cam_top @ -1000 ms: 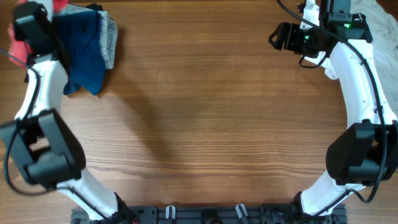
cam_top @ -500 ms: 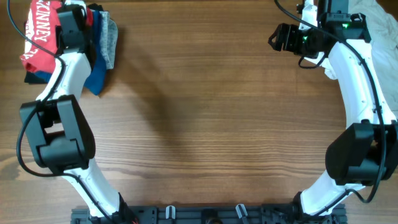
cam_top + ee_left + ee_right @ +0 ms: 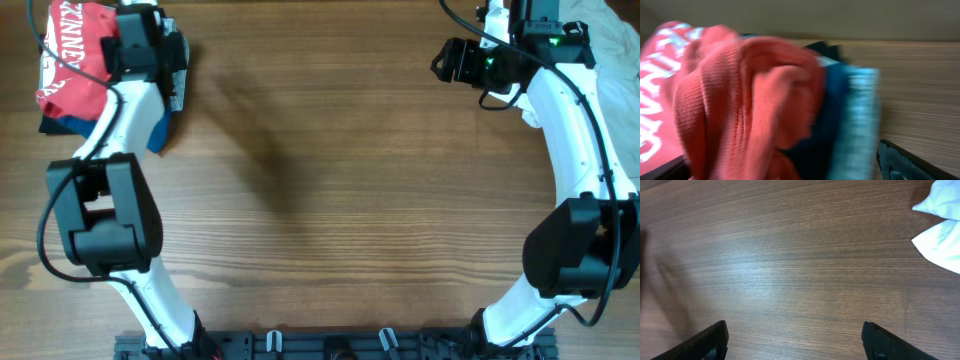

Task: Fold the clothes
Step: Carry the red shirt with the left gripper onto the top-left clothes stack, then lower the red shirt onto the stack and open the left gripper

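A stack of clothes lies at the table's far left corner. On top is a red garment [image 3: 68, 60] with white lettering, crumpled rather than flat, over a dark blue one [image 3: 157, 132] and a grey one [image 3: 180, 62]. My left gripper [image 3: 130, 45] hovers right over the stack. In the left wrist view its dark fingertips [image 3: 897, 164] stand wide apart, and the red garment [image 3: 740, 100] bulges between them without being pinched; the left gripper [image 3: 780, 164] is open. My right gripper [image 3: 446, 60] hangs open over bare wood at the far right, with nothing between its fingers [image 3: 796, 336].
White clothes [image 3: 612, 40] are heaped at the far right corner, and a corner of the white cloth [image 3: 942, 236] shows in the right wrist view. A black rail [image 3: 330, 345] runs along the table's near edge between the arm bases.
The left arm carried the red garment onto the stack at the far left, then its jaws went from shut to open and it shifted slightly right. The right arm has not moved.
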`<state>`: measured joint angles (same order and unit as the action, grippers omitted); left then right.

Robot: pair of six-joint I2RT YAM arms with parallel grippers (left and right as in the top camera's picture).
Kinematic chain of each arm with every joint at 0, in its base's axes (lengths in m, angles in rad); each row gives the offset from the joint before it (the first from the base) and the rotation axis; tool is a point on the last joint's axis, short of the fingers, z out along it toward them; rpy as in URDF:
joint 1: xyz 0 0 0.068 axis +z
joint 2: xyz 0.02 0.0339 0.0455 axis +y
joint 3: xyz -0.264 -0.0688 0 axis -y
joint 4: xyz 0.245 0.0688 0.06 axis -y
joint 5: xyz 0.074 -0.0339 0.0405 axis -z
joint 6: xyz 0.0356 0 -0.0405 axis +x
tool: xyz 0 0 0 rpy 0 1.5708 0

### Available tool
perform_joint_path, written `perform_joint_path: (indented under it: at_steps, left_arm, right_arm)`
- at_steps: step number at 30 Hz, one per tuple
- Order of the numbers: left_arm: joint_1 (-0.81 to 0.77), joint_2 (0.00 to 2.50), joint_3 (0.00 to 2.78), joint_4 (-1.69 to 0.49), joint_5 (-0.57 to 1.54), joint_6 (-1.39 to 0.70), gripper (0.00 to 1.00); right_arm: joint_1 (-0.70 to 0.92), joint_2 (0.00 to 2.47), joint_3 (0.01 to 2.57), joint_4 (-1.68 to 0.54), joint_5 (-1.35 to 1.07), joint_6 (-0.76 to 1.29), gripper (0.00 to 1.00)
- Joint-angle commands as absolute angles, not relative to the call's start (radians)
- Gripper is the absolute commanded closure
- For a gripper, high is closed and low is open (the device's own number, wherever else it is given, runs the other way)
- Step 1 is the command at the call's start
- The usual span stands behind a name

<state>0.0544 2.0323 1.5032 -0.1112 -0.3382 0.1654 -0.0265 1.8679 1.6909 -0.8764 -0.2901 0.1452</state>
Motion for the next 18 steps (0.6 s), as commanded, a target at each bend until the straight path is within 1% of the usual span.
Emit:
perform_joint_path:
  at_steps: [1, 4, 7, 13, 18]
  left_arm:
    - [-0.043, 1.921, 1.531, -0.116, -0.303, 0.141, 0.00]
    - [-0.074, 1.865, 1.531, -0.137, -0.317, 0.109, 0.00]
    - [-0.060, 1.824, 1.531, -0.142, -0.349, 0.060, 0.00]
    - [0.035, 1.810, 1.531, -0.100, -0.348, 0.048, 0.00]
    - [0.149, 1.818, 1.531, -0.038, -0.330, -0.094, 0.00]
  right_arm:
    - [-0.007, 1.875, 1.693, -0.868, -0.280, 0.132, 0.14]
    - [0.001, 1.875, 1.693, -0.864, -0.281, 0.133, 0.14]
    - [0.001, 1.875, 1.693, -0.865, -0.280, 0.131, 0.14]
    - [0.001, 1.875, 1.693, -0.861, -0.276, 0.130, 0.14]
    - [0.002, 1.875, 1.693, -0.859, -0.276, 0.130, 0.14]
